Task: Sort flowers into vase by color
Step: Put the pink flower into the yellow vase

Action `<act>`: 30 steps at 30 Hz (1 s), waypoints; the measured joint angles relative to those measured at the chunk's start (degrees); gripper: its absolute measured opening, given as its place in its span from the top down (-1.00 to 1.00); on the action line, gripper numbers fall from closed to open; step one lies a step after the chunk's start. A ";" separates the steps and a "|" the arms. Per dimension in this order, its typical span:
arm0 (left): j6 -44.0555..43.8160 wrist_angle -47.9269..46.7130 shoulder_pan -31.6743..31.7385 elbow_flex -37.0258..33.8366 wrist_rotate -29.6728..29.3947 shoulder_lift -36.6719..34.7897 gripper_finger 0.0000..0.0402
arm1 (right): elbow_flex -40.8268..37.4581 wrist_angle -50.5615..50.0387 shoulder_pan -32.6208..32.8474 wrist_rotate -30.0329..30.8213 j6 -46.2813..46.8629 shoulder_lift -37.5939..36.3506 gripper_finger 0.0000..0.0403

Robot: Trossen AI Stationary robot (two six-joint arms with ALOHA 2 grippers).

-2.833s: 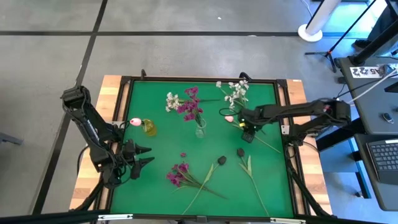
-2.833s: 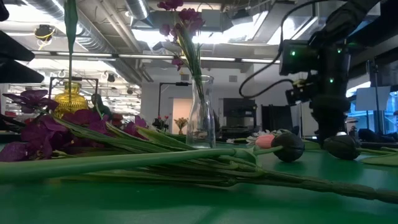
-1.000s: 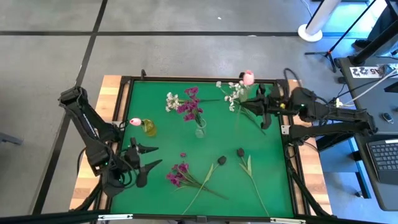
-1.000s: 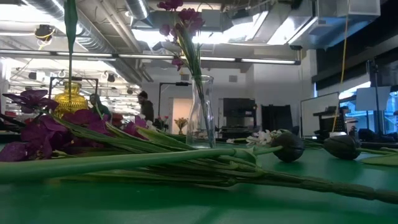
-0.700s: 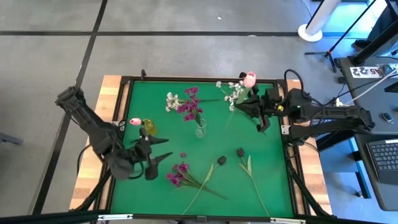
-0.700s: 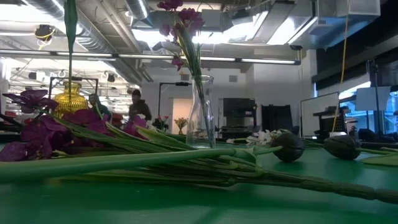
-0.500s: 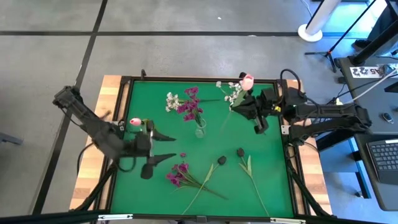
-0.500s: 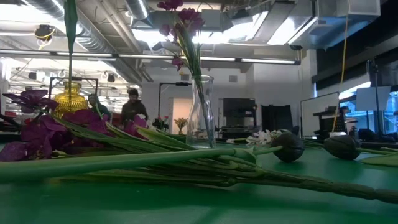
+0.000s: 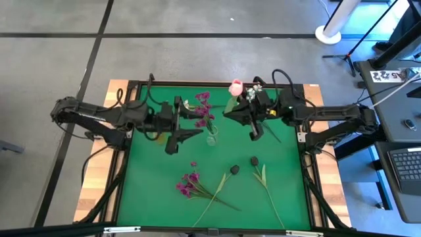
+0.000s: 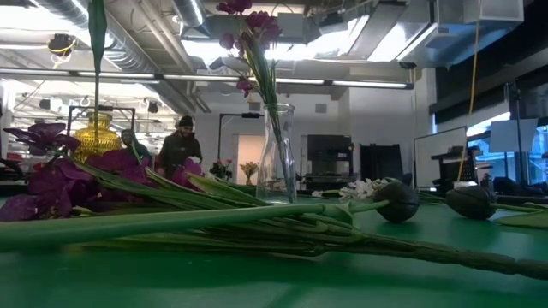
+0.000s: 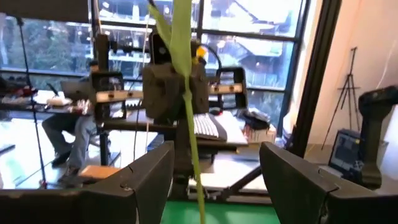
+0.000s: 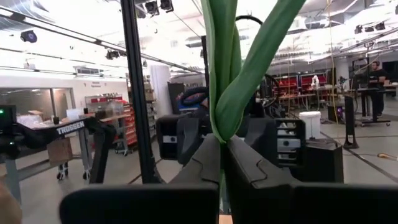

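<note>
My right gripper (image 9: 231, 113) is shut on a pink flower (image 9: 235, 87) with a green stem, held high over the far middle of the green table, just right of the clear vase (image 9: 212, 136). The vase holds magenta flowers (image 9: 200, 112). My left gripper (image 9: 191, 125) stands open in the air just left of that vase, pointing level toward the right arm, with nothing between its fingers. The yellow vase (image 10: 96, 137) stands at the far left, mostly hidden under my left arm in the high view. My right gripper pinches the pink flower's green stem (image 12: 221, 130) between its two fingers, where the long leaves branch off. The fingers point toward the table's left, slanting a little up, and lie across the stem. The flower is lifted clear, roughly upright, with its lower stem (image 11: 198, 180) hanging below the fingers.
A magenta sprig (image 9: 189, 183) and two dark-headed flowers (image 9: 234, 170) (image 9: 254, 160) lie on the near half of the table. White sprigs lie at the far side (image 9: 183, 105) (image 9: 253, 89). A person (image 10: 178, 145) moves in the room beyond.
My left gripper has swung up from the near left corner toward the far middle and turned level, ending beside the clear vase, still open. My right gripper has carried the pink flower toward the table's left, closer to the clear vase.
</note>
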 joint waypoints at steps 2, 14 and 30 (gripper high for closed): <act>0.00 0.26 0.87 0.00 1.67 -0.03 -0.16 | 1.88 0.27 0.00 0.00 -0.07 1.72 0.99; 0.00 -0.52 1.70 -0.13 2.39 2.39 -0.16 | 9.04 0.10 0.00 0.00 -0.22 9.00 0.99; -0.01 0.98 2.13 -0.11 -2.19 3.33 0.31 | 9.62 -0.27 0.00 -1.89 -0.15 10.35 0.99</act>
